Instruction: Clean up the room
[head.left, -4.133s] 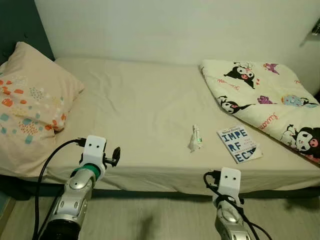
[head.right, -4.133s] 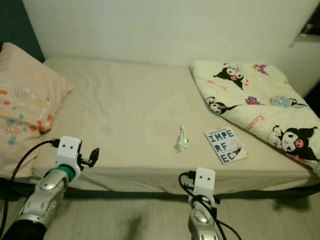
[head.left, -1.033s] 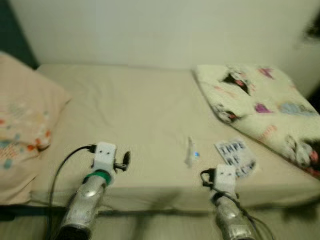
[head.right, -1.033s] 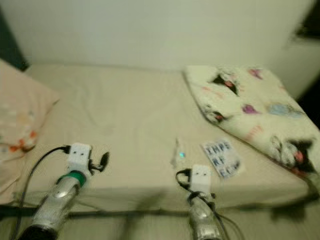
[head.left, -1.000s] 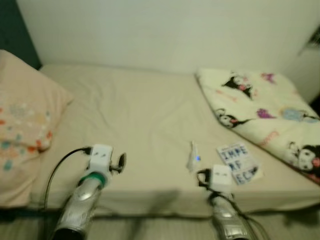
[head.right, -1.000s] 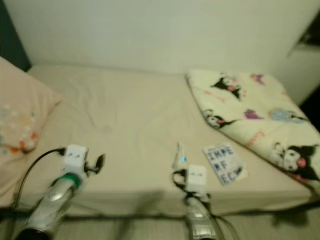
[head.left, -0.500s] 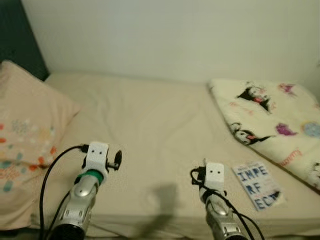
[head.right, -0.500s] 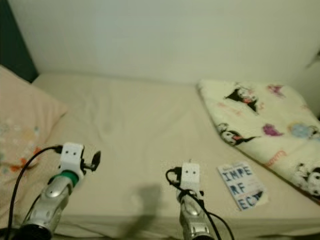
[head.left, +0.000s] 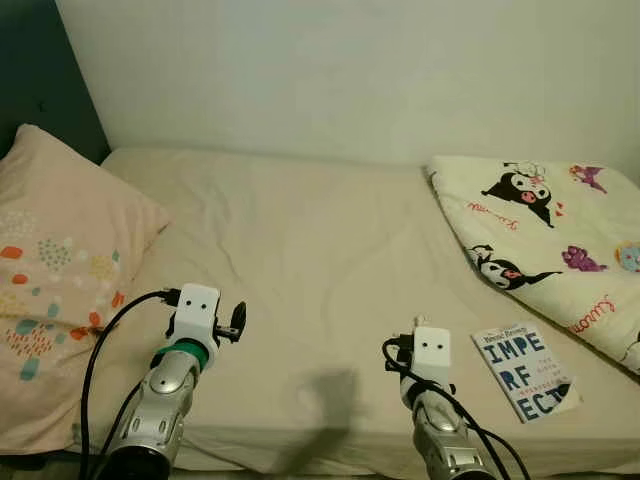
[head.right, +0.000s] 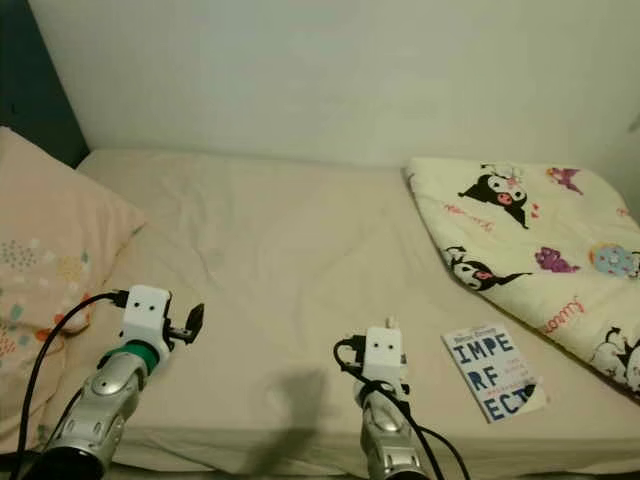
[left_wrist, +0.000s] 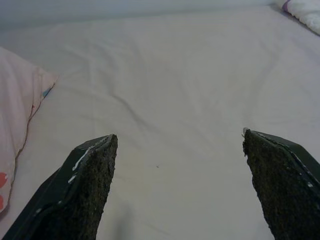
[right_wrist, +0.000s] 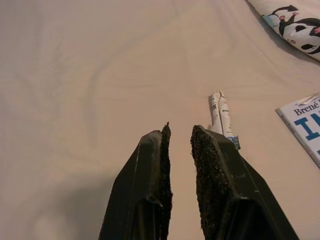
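A small white crumpled tube (right_wrist: 219, 115) with a blue end lies on the beige bed sheet (head.left: 320, 250). My right gripper (right_wrist: 179, 129) hovers just short of the tube, to its left, slightly open with nothing held. In the head views the right wrist mount (head.left: 430, 346) covers the tube except its tip (head.right: 388, 322). A white book (head.left: 527, 370) with blue letters lies to the right of that arm. My left gripper (left_wrist: 177, 137) is wide open over bare sheet, and it also appears as black fingers (head.left: 236, 321) at the bed's front left.
A folded cartoon-print blanket (head.left: 545, 225) covers the bed's right end, close behind the book. A peach patterned pillow (head.left: 55, 270) lies at the left end. A white wall (head.left: 350, 70) runs behind the bed. The bed's front edge is right below both arms.
The camera has come closer to the bed and steadied. My right arm has reached forward over the mattress, so its wrist mount now covers the tube. The left arm has moved forward too.
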